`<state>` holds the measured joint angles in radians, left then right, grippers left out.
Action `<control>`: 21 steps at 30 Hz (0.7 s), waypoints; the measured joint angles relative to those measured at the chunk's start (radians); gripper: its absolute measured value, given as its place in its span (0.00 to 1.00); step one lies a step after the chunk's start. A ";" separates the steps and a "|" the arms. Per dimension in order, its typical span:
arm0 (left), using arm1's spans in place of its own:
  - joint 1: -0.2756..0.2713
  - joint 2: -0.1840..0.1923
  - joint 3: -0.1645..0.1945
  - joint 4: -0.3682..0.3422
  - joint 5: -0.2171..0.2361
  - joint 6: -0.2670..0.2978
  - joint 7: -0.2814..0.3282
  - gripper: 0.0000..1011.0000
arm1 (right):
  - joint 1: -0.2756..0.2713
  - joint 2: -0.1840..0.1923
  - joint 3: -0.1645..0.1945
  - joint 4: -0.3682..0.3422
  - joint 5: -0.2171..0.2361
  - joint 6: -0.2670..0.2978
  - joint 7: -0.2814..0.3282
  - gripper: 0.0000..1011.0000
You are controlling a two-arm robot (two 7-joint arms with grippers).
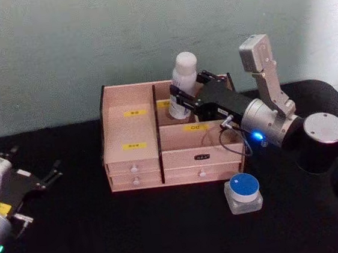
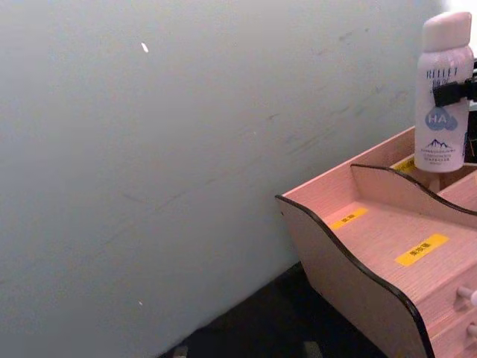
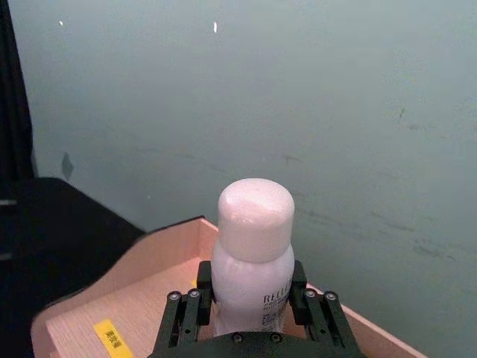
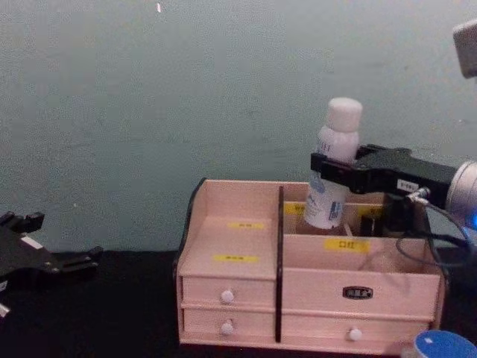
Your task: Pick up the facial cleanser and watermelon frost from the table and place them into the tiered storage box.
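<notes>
Reaching from 4 o'clock with black right gripper (image 1: pixel 184 99) clamped on white plastic bottle (image 1: pixel 185 67); black left gripper (image 1: pixel 33 160) parked at 8 o'clock, fingers apart.

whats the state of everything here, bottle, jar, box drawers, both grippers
facial cleanser: cap on, gripped mid-body, leaning slightly, held over the box's rear right compartment
watermelon frost: lid on, upright on the table before the box
tiered storage box: all three drawers shut
right gripper: jaws shut on the facial cleanser
left gripper: jaws open, empty, parked at the table's left
</notes>
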<state>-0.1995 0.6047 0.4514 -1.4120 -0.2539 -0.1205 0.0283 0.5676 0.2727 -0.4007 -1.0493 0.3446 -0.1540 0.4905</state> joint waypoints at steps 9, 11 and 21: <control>0.000 0.000 0.000 0.000 0.000 0.000 0.000 0.99 | 0.013 -0.016 0.001 0.041 -0.027 0.003 0.005 0.59; 0.000 0.000 0.000 0.000 0.000 0.000 0.000 0.99 | 0.013 -0.018 0.002 0.046 -0.033 0.008 0.006 0.59; 0.000 0.000 0.000 0.000 0.000 0.000 0.000 0.99 | 0.019 -0.024 0.000 0.068 -0.057 0.030 0.005 0.59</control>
<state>-0.1995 0.6047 0.4514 -1.4120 -0.2539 -0.1205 0.0283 0.5866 0.2486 -0.4004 -0.9811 0.2872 -0.1241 0.4955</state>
